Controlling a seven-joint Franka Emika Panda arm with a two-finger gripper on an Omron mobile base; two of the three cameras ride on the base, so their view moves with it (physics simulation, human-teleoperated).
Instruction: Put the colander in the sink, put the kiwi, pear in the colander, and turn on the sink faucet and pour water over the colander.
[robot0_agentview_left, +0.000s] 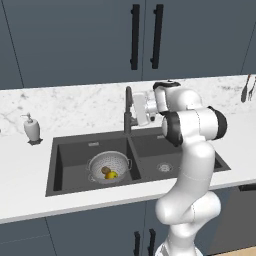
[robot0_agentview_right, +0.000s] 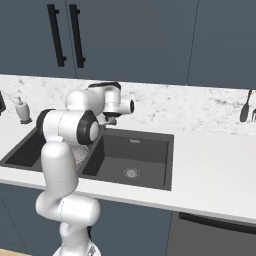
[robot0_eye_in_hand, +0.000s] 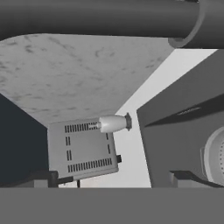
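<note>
Looming closest in the hand view, the sink faucet (robot0_eye_in_hand: 100, 19) is stretching as a thick dark tube across the top, at about twelve o'clock from the gripper (robot0_eye_in_hand: 113, 179), whose jaws are standing wide apart and holding nothing. In the left base view the hand is sitting just beside the faucet (robot0_agentview_left: 128, 111), by its upper part.

Going by what is lying where, most of the job is looking done. The sink (robot0_agentview_left: 70, 180), a dark grey double basin, is holding the colander (robot0_agentview_left: 109, 166) in its left basin, and the pear (robot0_agentview_left: 111, 175) and kiwi (robot0_agentview_left: 105, 170) are resting inside it, touching each other. No water is running, so what is remaining, as I judge it, is working the lever and getting the stream over the colander.

As for looks: the sink is matte and dark with a round silver drain (robot0_agentview_left: 164, 167) showing in the right basin; the colander is gleaming silvery, round and perforated, with small side handles; the faucet is standing slim and dark at about one o'clock from the colander; the pear is showing yellow, the kiwi brown and slightly smaller.
</note>
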